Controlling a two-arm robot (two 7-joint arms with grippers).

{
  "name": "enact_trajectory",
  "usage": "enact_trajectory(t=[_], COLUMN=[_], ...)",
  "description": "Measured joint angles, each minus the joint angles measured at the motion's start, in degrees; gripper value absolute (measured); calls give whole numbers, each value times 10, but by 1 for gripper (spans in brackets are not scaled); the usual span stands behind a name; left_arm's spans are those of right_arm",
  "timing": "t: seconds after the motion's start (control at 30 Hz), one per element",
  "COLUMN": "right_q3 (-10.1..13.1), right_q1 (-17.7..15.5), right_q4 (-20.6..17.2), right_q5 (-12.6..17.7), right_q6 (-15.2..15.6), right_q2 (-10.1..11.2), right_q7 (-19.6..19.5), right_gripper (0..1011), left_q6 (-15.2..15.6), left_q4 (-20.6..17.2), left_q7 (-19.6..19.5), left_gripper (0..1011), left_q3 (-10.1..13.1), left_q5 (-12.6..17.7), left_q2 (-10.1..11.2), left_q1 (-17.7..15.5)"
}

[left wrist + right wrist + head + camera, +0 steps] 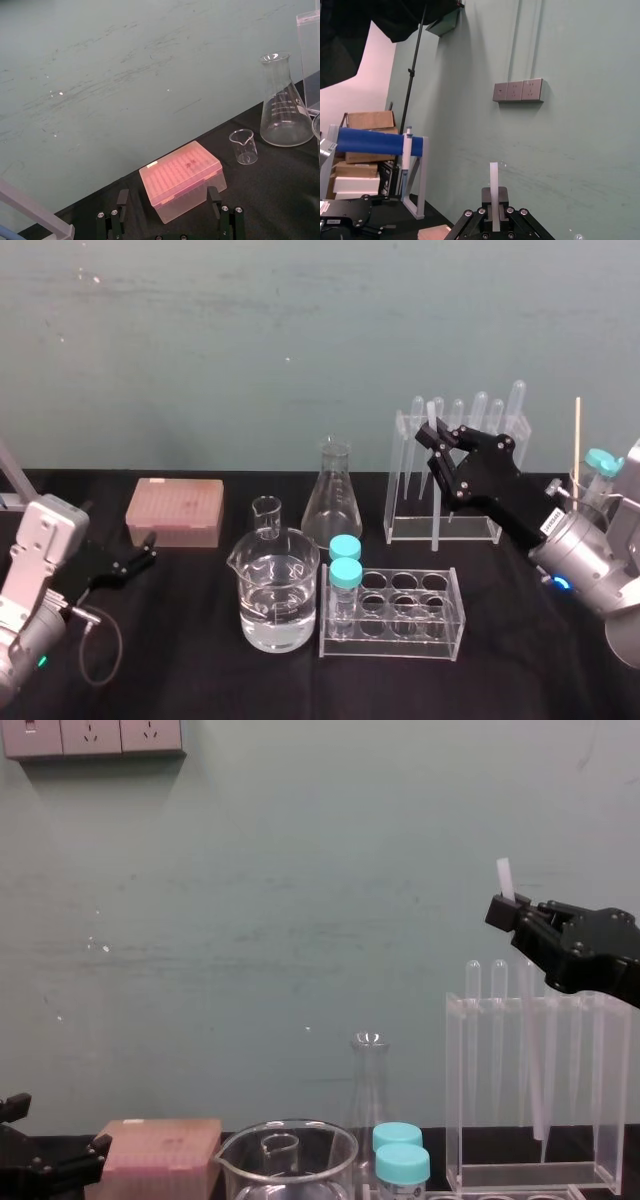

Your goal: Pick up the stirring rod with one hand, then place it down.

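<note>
Upper section of the stirring rod is hidden inside the right gripper; the left gripper is cut off at the chest view's lower-left corner.

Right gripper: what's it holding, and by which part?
The right gripper clamps the stirring rod near its upper end, a short tip poking above.

Transl. white is showing on the rod. Blk is covering the right hand & the left hand. Plain blk is running across the tabletop; the wall is showing dull teal-green w/ faint pale scuffs. The box is looking pale pink, the caps turquoise. The rack, beaker & flask are looking clear, colourless. The stick is showing light tan.
</note>
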Motion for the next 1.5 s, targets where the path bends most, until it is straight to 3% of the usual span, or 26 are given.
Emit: enact_trajectory(t=[1.5], right_q3=[0], right_q1=[1], right_q4=[-1], right_q5=[2], right_q6=[-3], right_q2=[0], right_q7=[2], right_gripper=[69], left_q6=[0], left_q4=[0], left_q7=[0], left_gripper=[1000], left_q3=[0], left_q5=[0], left_q2=[0], left_q1=[0])
